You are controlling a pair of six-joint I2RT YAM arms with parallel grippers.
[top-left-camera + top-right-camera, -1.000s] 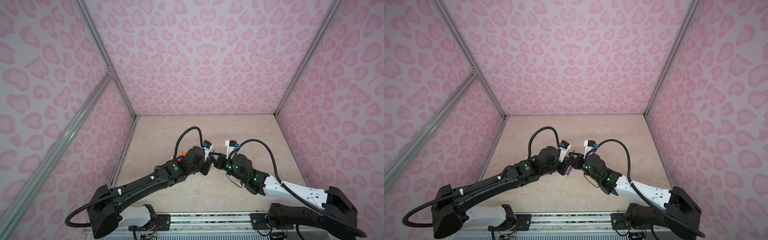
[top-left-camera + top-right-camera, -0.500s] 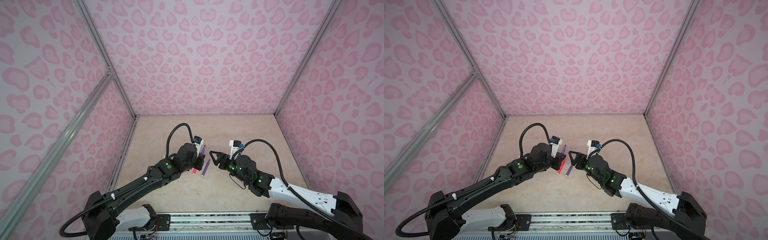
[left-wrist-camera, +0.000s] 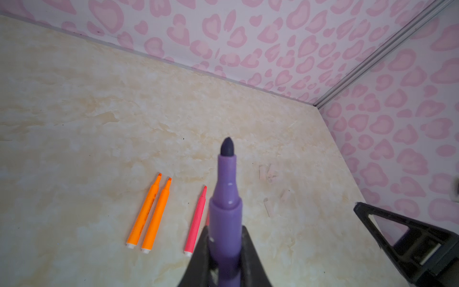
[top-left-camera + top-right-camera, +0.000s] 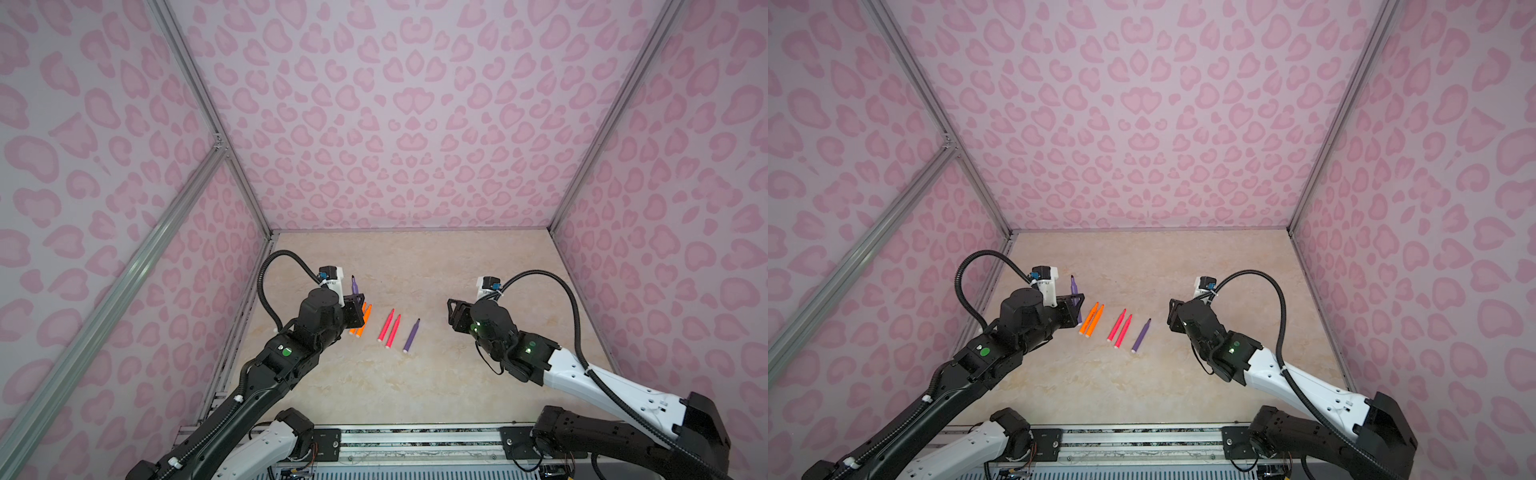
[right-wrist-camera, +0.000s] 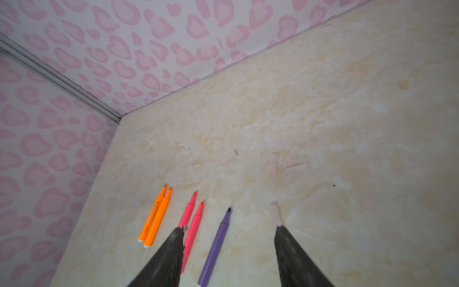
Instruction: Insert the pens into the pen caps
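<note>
My left gripper (image 4: 355, 308) (image 3: 224, 237) is shut on a purple pen (image 3: 225, 198), whose dark tip points up and away from the table (image 4: 415, 382). In both top views it hovers at the left, over two orange pens (image 4: 360, 321) (image 5: 154, 218). Right of those lie two pink-red pens (image 4: 390, 327) (image 5: 192, 218) and a second purple pen (image 4: 411, 336) (image 5: 218, 238). My right gripper (image 4: 454, 316) (image 5: 229, 229) is open and holds nothing, above and right of that purple pen. Several pale pen caps (image 5: 273, 162) (image 3: 268, 207) lie scattered on the table beyond the pens; one cap (image 5: 274, 214) sits by a right fingertip.
Pink patterned walls (image 4: 411, 124) close in the table on three sides, with metal frame rails (image 4: 208, 124) in the corners. A metal rail (image 4: 415, 436) runs along the front edge between the arm bases.
The two grippers were together at the middle and have moved apart. The left carried the purple pen to the left. The right opened and drew back to the right.
</note>
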